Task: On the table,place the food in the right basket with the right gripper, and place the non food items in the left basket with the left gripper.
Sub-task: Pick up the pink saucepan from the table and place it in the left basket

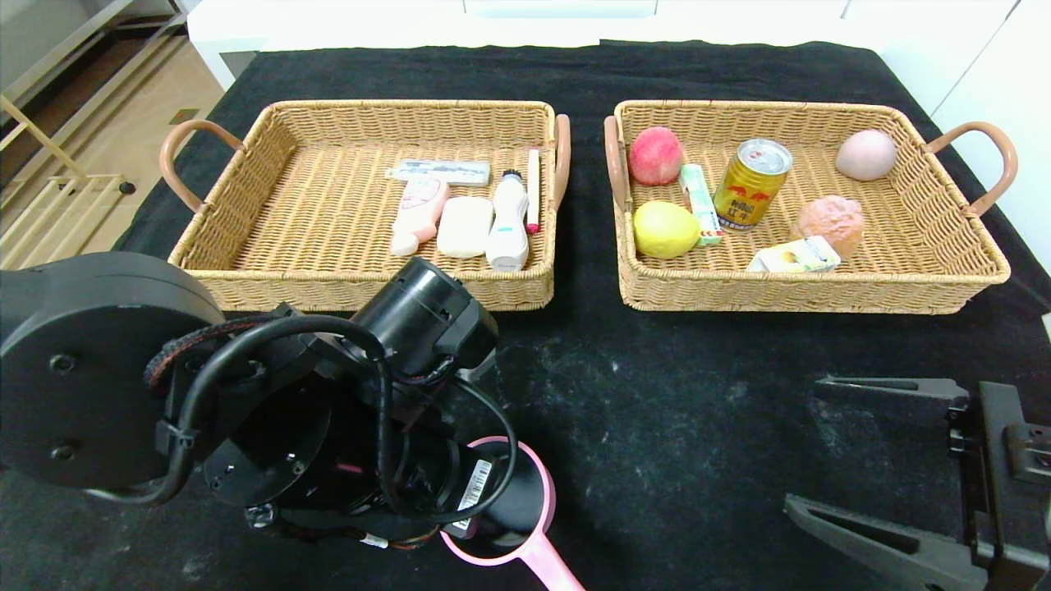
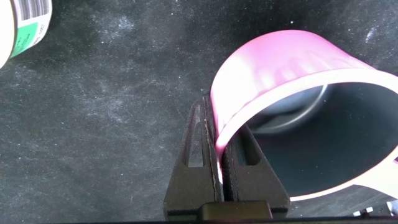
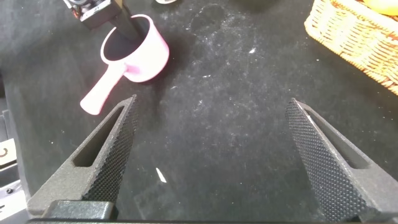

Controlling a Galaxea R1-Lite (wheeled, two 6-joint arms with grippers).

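Black cloth [image 1: 657, 394] covers table; wood floor [image 1: 123, 123] beyond.

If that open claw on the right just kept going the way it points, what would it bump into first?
Probably the black tablecloth: the right tool points mostly left and only slightly down, with bare cloth between its open fingers. Skimming over it, the pink cup held by the left tool lies roughly ahead, though depth is unclear.

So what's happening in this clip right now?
The left gripper has shut on the rim of the pink plastic cup with a handle, which sits on the black tablecloth. The left wicker basket already holds toiletries; the right wicker basket holds fruit, a can and snacks. The right gripper hangs open, idle.
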